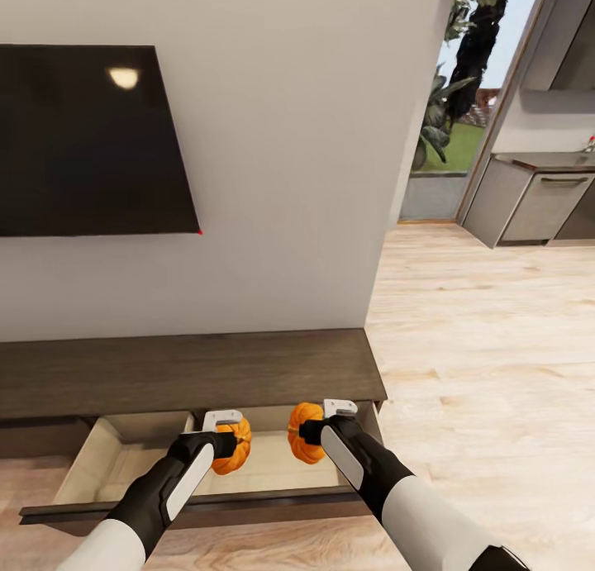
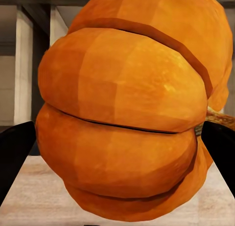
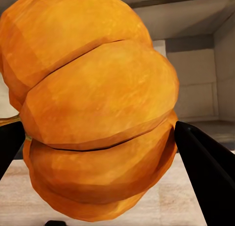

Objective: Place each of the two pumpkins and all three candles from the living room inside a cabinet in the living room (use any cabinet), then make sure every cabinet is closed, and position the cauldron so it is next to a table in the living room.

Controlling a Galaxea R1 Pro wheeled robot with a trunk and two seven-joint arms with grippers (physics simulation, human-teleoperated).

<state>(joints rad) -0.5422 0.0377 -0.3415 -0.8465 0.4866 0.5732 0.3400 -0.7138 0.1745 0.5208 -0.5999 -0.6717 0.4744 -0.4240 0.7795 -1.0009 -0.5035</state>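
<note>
- The cabinet (image 1: pixel 190 373) stands against the white wall, under a dark screen (image 1: pixel 87 141), and its right end reaches the wall's corner.
- A drawer (image 1: pixel 124 455) of the cabinet is pulled out; its pale inside is bare where it shows, and its dark front edge runs across the head view near both forearms.
- The left gripper (image 1: pixel 223 435) is clamped on the left pumpkin (image 1: pixel 234 449), which hangs over the middle of the drawer.
- In the left wrist view this pumpkin (image 2: pixel 127 113) sits between two black fingers (image 2: pixel 14 157), one at each side, seemingly touching it, with the room's pale wooden floor showing below it.
- The right gripper (image 1: pixel 318 426) grips the right pumpkin (image 1: pixel 304 433), held over the drawer's right part, near its right wall.
- In the right wrist view that pumpkin (image 3: pixel 93 108) lies between black fingers (image 3: pixel 205 172); contact at the pads is hard to make out.
- The two pumpkins are near each other but apart, both above the drawer floor; whether either touches it I cannot tell.
- Light wooden floor (image 1: pixel 479 348) spreads to the right, toward grey kitchen units (image 1: pixel 537 203) and a window with plants (image 1: pixel 450 100).
</note>
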